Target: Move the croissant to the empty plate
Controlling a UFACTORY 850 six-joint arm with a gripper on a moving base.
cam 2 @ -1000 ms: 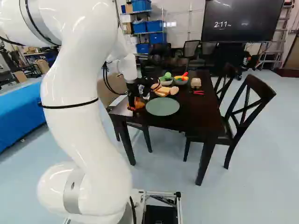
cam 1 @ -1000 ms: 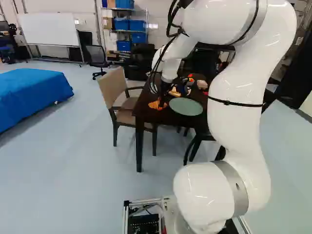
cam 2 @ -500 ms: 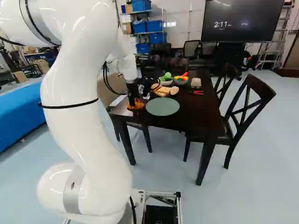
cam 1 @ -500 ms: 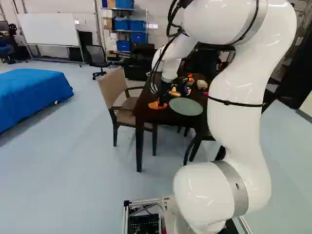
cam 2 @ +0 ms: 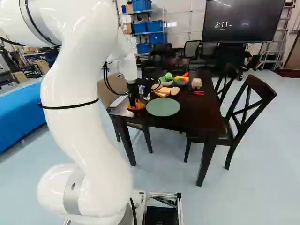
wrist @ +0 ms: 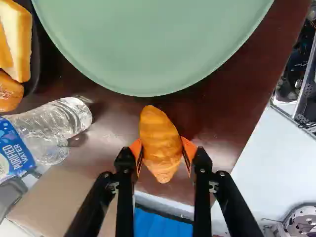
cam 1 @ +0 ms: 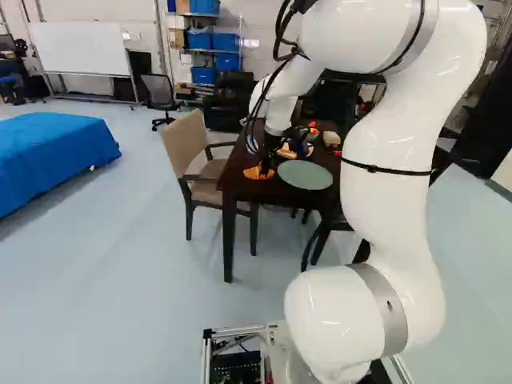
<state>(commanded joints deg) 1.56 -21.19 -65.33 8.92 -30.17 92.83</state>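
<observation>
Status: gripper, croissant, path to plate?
Gripper shut on croissant, pad each side. Green plate just ahead, empty. Bottle off to one side; path looks clear.

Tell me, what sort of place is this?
Probably a robotics lab or workshop rather than a home: a whiteboard and racked blue bins stand at the back, and a big robot arm is set up before a dining table.

A dark table [cam 2: 199, 115], centre of the right base view, held a green plate [cam 2: 163, 107], a black dish [wrist: 34, 61] of bread, two bowls [cam 2: 182, 83] and a bottle [wrist: 49, 123].
</observation>
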